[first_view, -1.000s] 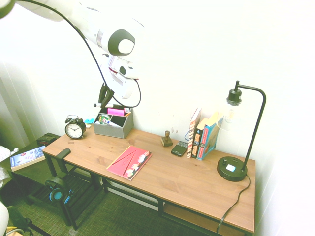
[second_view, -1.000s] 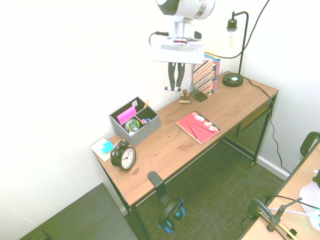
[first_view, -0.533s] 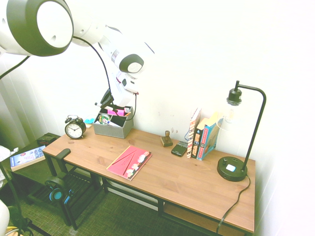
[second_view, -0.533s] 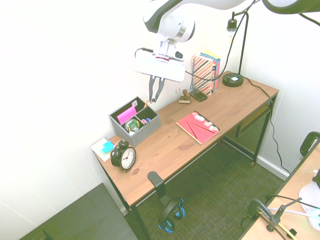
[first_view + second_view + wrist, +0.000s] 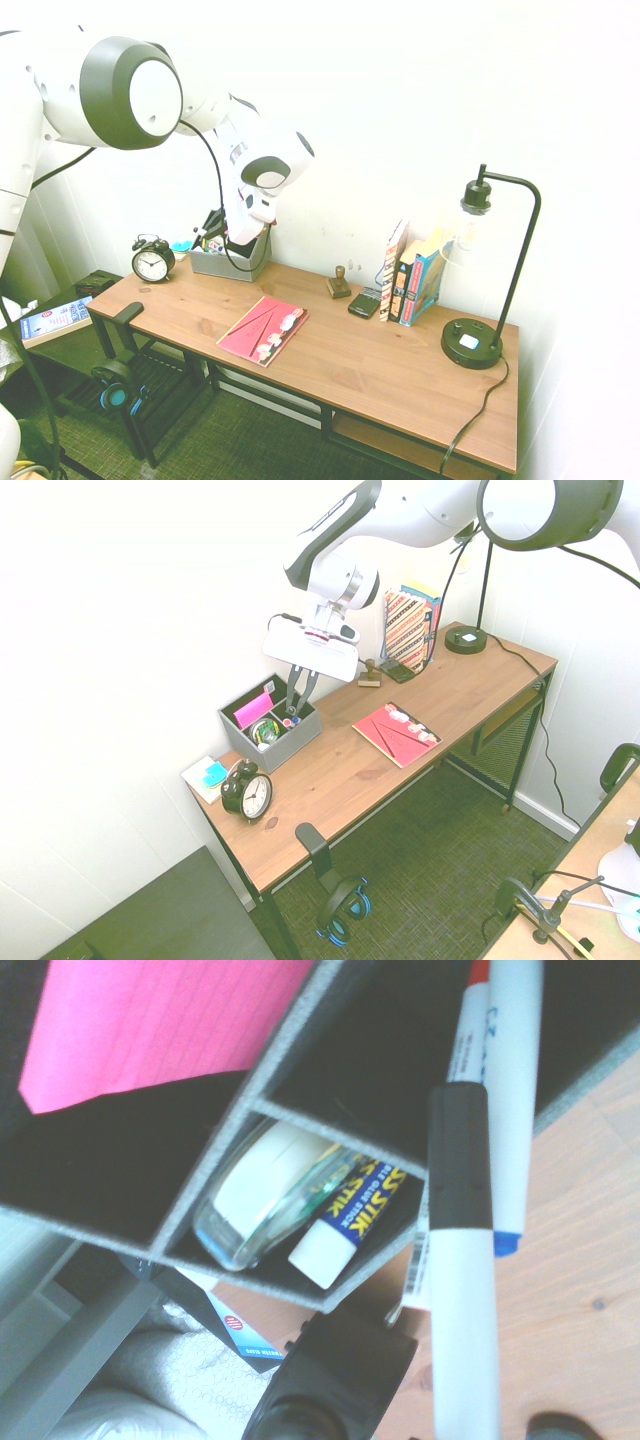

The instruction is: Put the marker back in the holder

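End effector (image 5: pixel 293 712) pinching the marker (image 5: pixel 463 1310), black cap over the holder (image 5: pixel 290 748), barrel blank on the visible side. Below it, glue stick (image 5: pixel 352 1218) in a small compartment reads "GLUE STICK", yellow "STIK" on blue; pink pad (image 5: pixel 160 1025) in another compartment, alarm clock (image 5: pixel 247 791) beside holder on counter (image 5: pixel 330 780).

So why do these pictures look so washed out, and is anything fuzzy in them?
First exterior view: the wall is nearly blown out to white, hiding detail around the lamp's bulb. Second exterior view: the wall glares too. Wrist view: the black-capped marker looks soft, its barrel almost bleached.
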Controlling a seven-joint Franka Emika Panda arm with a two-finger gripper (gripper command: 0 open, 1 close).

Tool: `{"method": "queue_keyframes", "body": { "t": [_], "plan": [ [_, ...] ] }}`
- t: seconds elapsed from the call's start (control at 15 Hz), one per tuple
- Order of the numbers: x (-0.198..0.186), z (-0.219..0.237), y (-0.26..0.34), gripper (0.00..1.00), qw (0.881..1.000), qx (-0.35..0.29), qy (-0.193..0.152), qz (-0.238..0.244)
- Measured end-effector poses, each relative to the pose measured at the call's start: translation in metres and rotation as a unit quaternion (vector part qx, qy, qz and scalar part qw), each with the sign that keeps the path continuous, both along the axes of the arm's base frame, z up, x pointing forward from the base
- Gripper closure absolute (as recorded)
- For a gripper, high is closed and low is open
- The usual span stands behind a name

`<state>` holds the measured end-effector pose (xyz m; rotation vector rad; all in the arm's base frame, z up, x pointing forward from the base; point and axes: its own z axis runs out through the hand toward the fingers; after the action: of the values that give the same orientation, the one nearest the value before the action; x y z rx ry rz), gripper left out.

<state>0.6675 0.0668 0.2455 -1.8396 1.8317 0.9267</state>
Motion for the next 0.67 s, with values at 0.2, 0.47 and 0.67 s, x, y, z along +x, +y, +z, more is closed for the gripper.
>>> {"method": "queue_keyframes", "body": {
  "t": [0.2,0.47,0.67],
  "plan": [
    [0.010,-0.013,-0.008,0.00,1.000,-0.002,-0.001,-0.008],
    [0.024,-0.025,-0.014,0.00,1.000,0.002,-0.002,-0.009],
    [0.030,-0.025,-0.016,0.00,1.000,0.007,-0.002,-0.005]
  ]
}}
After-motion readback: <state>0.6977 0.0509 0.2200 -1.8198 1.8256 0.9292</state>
